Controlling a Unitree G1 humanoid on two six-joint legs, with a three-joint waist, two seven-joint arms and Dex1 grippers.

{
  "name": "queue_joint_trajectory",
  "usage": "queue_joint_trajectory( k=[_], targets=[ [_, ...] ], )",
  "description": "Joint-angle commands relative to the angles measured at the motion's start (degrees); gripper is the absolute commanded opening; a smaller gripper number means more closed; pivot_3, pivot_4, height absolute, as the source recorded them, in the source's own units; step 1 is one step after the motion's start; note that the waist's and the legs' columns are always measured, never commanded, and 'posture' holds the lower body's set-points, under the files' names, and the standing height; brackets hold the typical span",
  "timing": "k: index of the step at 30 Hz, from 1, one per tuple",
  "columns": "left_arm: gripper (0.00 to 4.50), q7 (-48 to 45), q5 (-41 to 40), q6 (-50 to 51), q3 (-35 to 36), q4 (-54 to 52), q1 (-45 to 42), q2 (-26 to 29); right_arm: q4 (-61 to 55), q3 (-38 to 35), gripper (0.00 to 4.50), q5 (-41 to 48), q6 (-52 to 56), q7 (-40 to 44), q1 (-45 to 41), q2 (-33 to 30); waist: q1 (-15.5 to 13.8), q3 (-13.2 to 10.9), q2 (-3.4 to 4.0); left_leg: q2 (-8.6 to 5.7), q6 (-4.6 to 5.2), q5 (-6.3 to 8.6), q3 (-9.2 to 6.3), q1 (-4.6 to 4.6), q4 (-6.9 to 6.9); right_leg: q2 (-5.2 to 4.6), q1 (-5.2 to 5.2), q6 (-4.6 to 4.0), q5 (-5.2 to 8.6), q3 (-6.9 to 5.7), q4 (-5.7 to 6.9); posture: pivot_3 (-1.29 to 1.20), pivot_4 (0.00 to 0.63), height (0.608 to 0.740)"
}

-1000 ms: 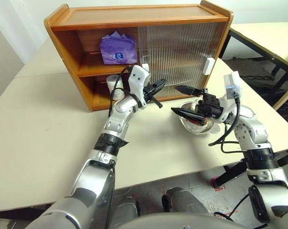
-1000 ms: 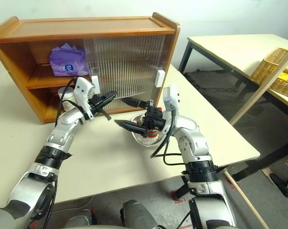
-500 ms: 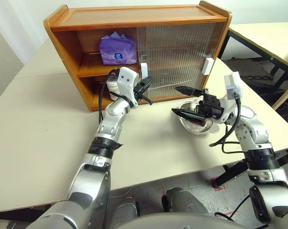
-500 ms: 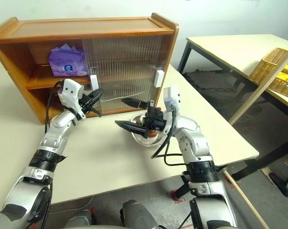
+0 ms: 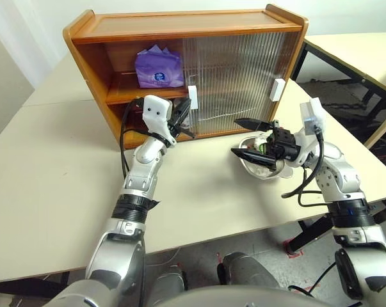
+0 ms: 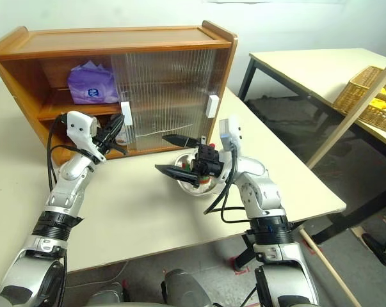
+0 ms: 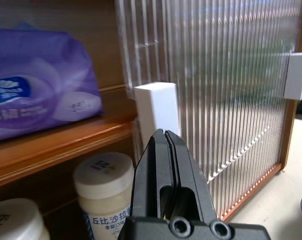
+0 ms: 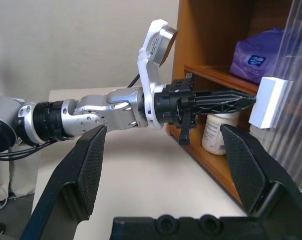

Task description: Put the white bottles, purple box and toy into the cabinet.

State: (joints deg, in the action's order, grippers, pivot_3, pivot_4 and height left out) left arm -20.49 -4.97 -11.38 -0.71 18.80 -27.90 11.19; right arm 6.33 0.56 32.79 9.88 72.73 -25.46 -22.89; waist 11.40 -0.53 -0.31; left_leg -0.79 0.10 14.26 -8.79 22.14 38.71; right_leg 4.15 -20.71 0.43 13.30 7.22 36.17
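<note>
Left hand (image 5: 182, 119) pinched shut, empty, at the door handle (image 5: 193, 97) | right hand (image 5: 251, 137) wide open over the bowl (image 5: 263, 167), toy (image 6: 204, 181) inside | we've got purple box (image 5: 159, 68) and white bottles (image 7: 106, 196) shelved in the cabinet (image 5: 186, 29) | toy left, we reckon

One white bottle (image 7: 106, 197) on the lower shelf carries a line of blue Chinese characters, 丘比沙拉. The purple box (image 7: 38, 102) has a round blue-and-white logo, its letters not readable
</note>
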Motion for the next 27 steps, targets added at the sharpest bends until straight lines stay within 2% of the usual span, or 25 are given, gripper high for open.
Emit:
queue_joint_trajectory(
  k=[1,6,9,13,18,20,27],
  targets=[
    [0.08,-4.4,-1.8,-3.6,-1.5,-2.5,1.7,-0.4,0.0,0.3,4.5,-0.7,-0.2,0.0,0.0,-0.2,-0.1,0.0,0.01,0.04,-0.03,0.02,-0.04,0.02,0.0,-0.03,-0.03,0.0,0.02,0.01,0.0,-0.24,0.0,0.74],
    [0.08,-9.2,-4.1,-4.8,-2.5,-4.3,2.4,-0.8,0.0,0.2,4.5,-0.7,-0.2,-0.2,0.1,-0.2,-0.5,0.0,0.01,0.06,-0.04,0.14,-0.09,0.26,-0.07,-0.05,-0.25,-0.08,0.21,-0.02,0.01,-0.24,0.0,0.74],
    [0.08,-9.7,-3.6,-3.3,-3.3,-2.0,0.5,-1.2,0.3,0.2,4.5,-0.8,-0.2,-0.2,-0.1,-0.1,-0.7,0.0,0.01,0.02,0.07,0.3,-0.04,0.27,-0.07,-0.01,-0.22,-0.54,0.1,-0.03,0.01,-0.24,0.0,0.74],
    [0.08,-11.2,-4.8,1.1,-3.5,1.7,-2.3,-1.9,0.4,0.3,4.5,-0.8,-0.2,-0.4,-0.5,0.2,-1.1,0.0,0.02,-0.02,0.18,0.39,0.03,0.27,-0.04,0.01,-0.17,-0.54,0.15,-0.04,0.0,-0.24,0.0,0.74],
    [0.08,-8.4,-3.8,2.0,-1.9,4.9,-6.3,-2.6,-0.1,0.4,4.5,-0.8,-0.2,-1.0,-0.3,0.4,-1.2,0.0,0.01,0.02,0.26,0.43,0.02,0.24,-0.01,0.0,-0.12,-0.41,0.23,0.0,-0.02,-0.25,0.0,0.74],
    [0.08,-7.9,-3.6,1.3,-1.6,7.1,-7.9,-2.9,-0.3,0.4,4.5,-0.7,-0.1,-1.1,0.0,0.4,-1.2,0.0,0.02,0.04,0.27,0.43,0.01,0.23,0.01,-0.01,-0.1,0.08,0.49,0.0,-0.01,-0.25,0.0,0.74],
    [0.08,-4.4,-2.4,2.0,-1.1,12.8,-12.3,-3.5,-0.4,0.4,4.5,-0.7,-0.3,-1.6,-0.1,0.6,-1.1,0.0,0.01,0.04,0.3,0.43,0.01,0.04,0.02,-0.02,0.09,0.15,0.52,0.02,-0.01,-0.26,0.0,0.74]
  ],
)
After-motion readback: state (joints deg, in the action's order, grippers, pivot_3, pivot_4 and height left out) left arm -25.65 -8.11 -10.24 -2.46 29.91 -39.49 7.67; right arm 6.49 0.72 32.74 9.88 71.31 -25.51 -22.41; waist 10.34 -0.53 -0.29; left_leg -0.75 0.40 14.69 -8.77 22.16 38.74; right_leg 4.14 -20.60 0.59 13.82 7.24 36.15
